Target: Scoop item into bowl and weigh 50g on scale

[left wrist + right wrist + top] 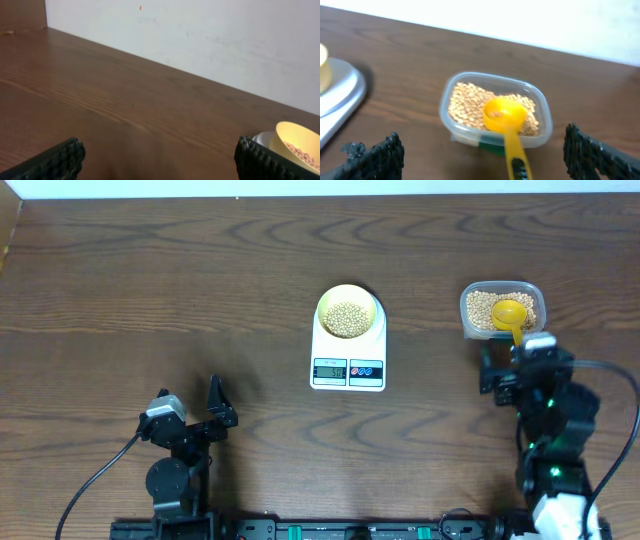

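Left end effector (160, 162) and right end effector (482, 152) stand spread, empty. Small round beige beans (348, 318) fill the pale yellow-green bowl (373, 301) on the white rectangular scale (348, 375). Expect them to be light, hard and prone to rolling. Grip the stiff yellow plastic scoop (504, 116) by its handle, in the clear plastic tub (468, 304) at the scale's 3 o'clock.

A dark brown wood-grain counter (150, 290) fills the view, with a plain white wall (225, 40) behind its far edge. On the right side sits a clear plastic tub (465, 310) with rounded corners. A yellow scoop (511, 315) rests with its cup inside the tub and its handle over the near rim.
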Controlling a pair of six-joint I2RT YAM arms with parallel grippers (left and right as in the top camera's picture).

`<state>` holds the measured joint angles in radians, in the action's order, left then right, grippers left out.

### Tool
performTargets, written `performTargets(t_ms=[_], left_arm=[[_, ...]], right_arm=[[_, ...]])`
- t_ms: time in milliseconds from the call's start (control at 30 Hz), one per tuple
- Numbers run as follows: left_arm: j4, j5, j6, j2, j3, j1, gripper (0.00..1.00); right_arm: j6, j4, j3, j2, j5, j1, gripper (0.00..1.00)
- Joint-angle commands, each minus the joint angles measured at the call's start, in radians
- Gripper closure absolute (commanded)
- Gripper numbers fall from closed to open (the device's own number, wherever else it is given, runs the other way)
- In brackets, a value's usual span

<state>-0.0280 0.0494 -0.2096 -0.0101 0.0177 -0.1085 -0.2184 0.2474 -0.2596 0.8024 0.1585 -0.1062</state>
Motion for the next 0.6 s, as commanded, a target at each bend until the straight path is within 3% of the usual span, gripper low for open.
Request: performTargets(t_ms=[0, 267, 567], left_arm=[[-0.042, -0.016, -0.003, 0.006, -0.014, -0.004, 0.02], [-0.042, -0.016, -0.002, 0.006, -0.014, -0.004, 0.02], [-0.042, -0.017, -0.002, 0.006, -0.014, -0.004, 0.02]], right_arm=[[0.0, 0.058, 0.08, -0.068, 0.0, 0.029, 0.01], [0.0, 0.108, 0.252, -0.29, -0.003, 0.066, 0.01], [-0.007, -0.145, 0.254, -0.571, -0.033, 0.098, 0.01]])
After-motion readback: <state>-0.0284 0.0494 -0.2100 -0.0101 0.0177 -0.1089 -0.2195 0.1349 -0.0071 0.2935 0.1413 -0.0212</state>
